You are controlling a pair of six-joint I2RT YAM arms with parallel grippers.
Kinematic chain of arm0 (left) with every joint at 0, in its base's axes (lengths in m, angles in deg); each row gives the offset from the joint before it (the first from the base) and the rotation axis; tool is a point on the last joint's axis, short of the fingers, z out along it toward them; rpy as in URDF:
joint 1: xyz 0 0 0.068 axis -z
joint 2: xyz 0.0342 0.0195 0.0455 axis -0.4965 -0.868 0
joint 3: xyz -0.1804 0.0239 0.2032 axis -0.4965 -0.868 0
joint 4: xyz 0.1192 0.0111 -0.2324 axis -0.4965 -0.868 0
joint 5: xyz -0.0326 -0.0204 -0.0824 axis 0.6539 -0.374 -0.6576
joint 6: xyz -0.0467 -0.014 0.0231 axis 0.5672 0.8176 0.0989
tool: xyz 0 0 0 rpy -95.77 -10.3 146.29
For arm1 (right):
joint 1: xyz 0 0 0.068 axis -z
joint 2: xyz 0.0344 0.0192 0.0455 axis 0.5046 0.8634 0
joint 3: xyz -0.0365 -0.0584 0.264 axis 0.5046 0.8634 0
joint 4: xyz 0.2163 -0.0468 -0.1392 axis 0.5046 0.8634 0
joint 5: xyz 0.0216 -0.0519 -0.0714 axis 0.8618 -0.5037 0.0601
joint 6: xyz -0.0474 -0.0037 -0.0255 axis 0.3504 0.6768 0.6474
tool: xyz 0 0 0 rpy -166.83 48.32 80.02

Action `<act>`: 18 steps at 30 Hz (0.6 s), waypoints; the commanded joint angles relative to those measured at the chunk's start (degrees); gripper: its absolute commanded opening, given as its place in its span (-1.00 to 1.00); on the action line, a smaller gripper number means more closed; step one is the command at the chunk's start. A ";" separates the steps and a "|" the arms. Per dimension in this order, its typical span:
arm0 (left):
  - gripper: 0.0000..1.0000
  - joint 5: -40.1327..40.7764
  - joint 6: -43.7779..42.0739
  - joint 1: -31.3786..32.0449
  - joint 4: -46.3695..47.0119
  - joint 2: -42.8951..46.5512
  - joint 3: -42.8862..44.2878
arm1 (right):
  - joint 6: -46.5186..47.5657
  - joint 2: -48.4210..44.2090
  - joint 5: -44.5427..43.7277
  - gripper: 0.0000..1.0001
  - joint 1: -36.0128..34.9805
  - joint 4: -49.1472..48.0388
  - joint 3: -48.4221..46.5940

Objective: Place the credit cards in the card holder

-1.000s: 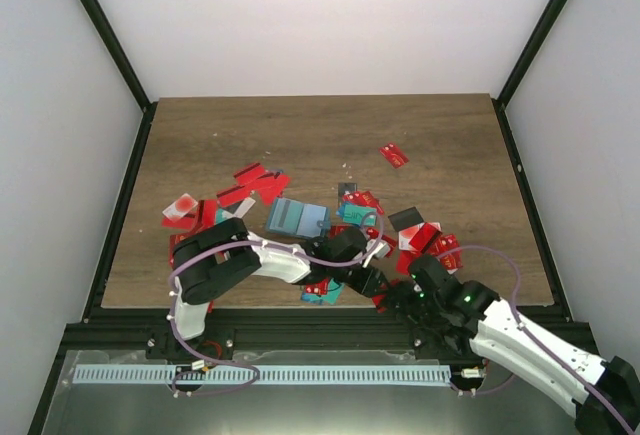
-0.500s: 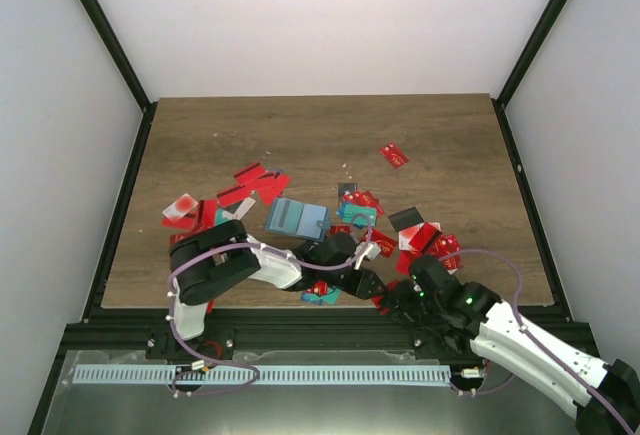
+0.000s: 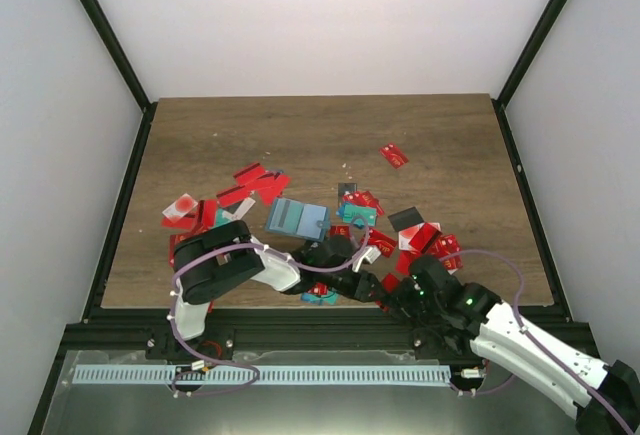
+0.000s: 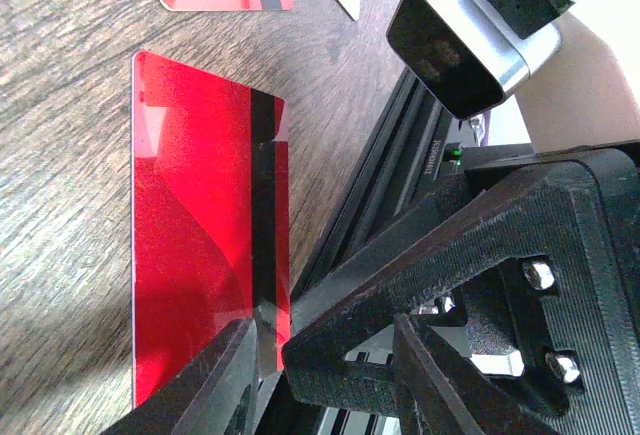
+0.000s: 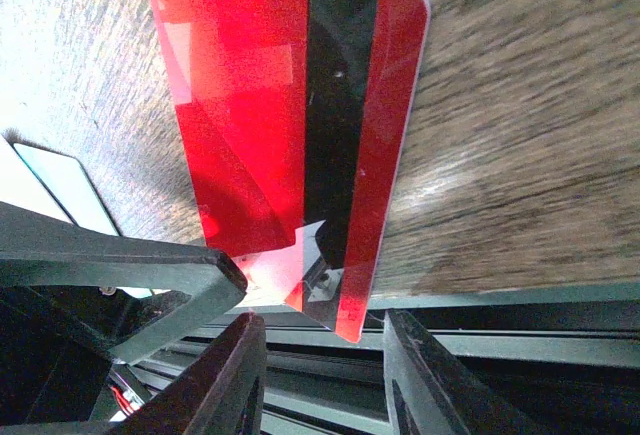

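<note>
A red card with a black stripe (image 4: 205, 245) lies at the table's near edge, its end sticking out over the rail; it also shows in the right wrist view (image 5: 290, 125). My left gripper (image 3: 368, 283) is open, its jaws either side of the card's end (image 4: 322, 330). My right gripper (image 3: 392, 293) is open too, with the same card's overhanging end just in front of its jaws (image 5: 325, 320). The two grippers meet tip to tip, and a right finger crosses between my left fingers. The teal-blue card holder (image 3: 297, 218) lies behind them, with nothing holding it.
Red cards lie in heaps at the left (image 3: 200, 213), behind the holder (image 3: 258, 183) and at the right (image 3: 425, 240), and one alone far back (image 3: 394, 155). A teal card (image 3: 357, 213) lies near the holder. The black rail (image 3: 300, 333) runs along the near edge.
My left gripper has moved only a little, still up against the right gripper. The right gripper has barely shifted. The holder has not moved.
</note>
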 commanded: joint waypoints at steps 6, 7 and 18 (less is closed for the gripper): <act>-0.27 -8.25 -1.05 3.48 -0.56 -0.48 -1.36 | -0.08 -0.50 -3.46 -0.35 0.55 -7.19 8.56; -0.27 -7.69 -1.70 3.34 -1.35 0.59 -1.34 | 0.15 -0.50 -3.06 -0.35 0.55 -6.72 8.36; -0.21 7.84 -16.04 0.68 -28.16 7.97 8.08 | 0.74 0.99 -1.63 0.16 0.57 -6.08 7.40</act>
